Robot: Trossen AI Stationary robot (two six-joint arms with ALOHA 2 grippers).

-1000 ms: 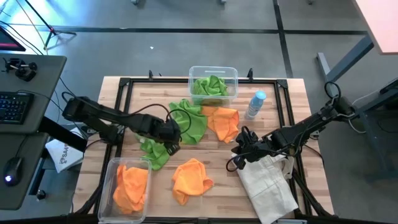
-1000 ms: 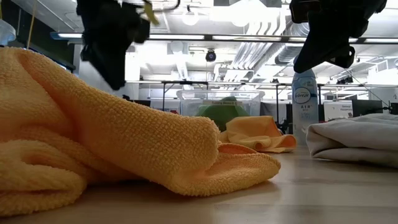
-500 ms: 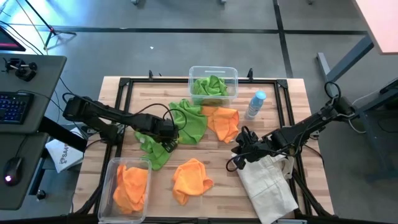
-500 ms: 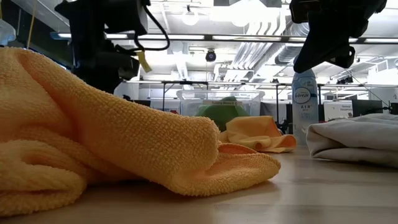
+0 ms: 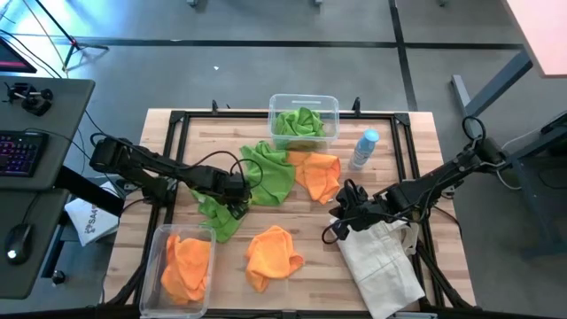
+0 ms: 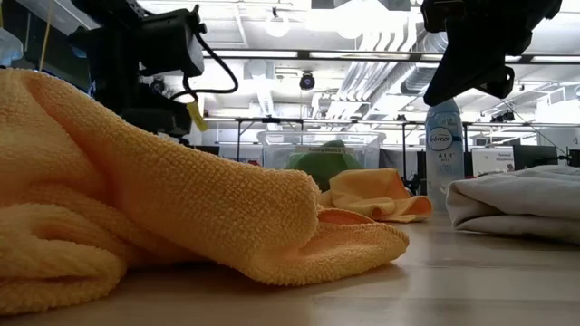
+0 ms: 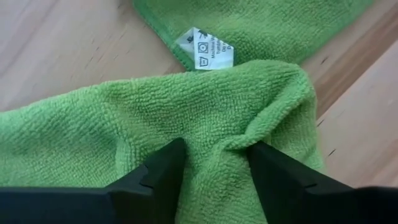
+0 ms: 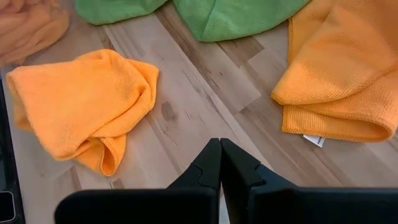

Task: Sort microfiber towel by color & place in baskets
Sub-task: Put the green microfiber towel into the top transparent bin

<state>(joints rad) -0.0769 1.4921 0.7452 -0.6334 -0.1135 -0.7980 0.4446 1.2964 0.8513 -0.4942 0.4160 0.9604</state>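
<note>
Left wrist view, left tool [image 7: 213, 163] straddling bunched green microfiber towel [image 7: 155, 118], right tool [image 8: 220, 163] closed

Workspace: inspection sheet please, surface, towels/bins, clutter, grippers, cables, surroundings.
Surface: wooden table, black frame.
Job's things: far bin holds green towels; near bin holds orange towels. Loose: green towel, second green towel, orange towel, second orange towel.
Clutter: spray bottle, off-white tote.
Grippers: left gripper open, straddling a fold of the second green towel; right gripper shut, above bare wood.
Cables: black cable looping along the left arm.
Surroundings: desk with keyboard and mouse.
</note>
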